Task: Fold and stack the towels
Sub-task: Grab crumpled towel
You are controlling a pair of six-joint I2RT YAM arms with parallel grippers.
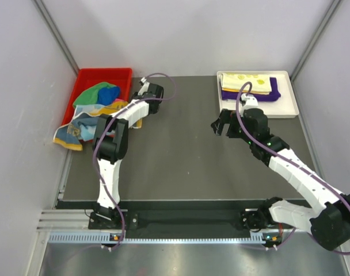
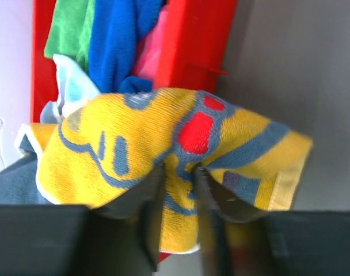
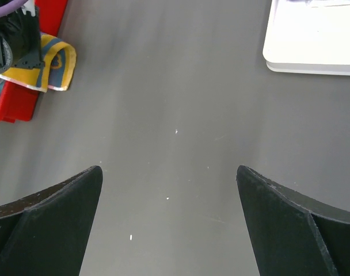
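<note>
- Red bin (image 1: 86,77) at the far left of the table (image 1: 181,149), top view. A loose heap of towels (image 1: 88,115) fills it, with a green towel (image 1: 97,91) and a blue towel (image 1: 110,92) on top and more spilling over its near edge. None of these is folded.
- At the far right, a white tray (image 1: 287,109) carries the part that is done: a yellow towel (image 1: 247,82) folded flat on a purple towel (image 1: 276,96). That looks like two stacked, with the larger share left.
- The right tool (image 1: 221,125) hangs over the bare middle of the table, holding nothing.
- Left wrist view: the left tool (image 2: 178,172) is clamped on a patterned towel (image 2: 134,149), yellow with blue lines and red patches. The cloth is bunched between its fingers just at the bin's edge, and other towels lie behind it in the bin.
- Judging from this, the step in hand is drawing the next towel out. Spreading, folding and stacking it are not yet done.
- Right wrist view: the right tool's fingers stand wide apart above bare table. The patterned towel hangs from the left tool at the upper left, and the tray's corner shows at the upper right.
</note>
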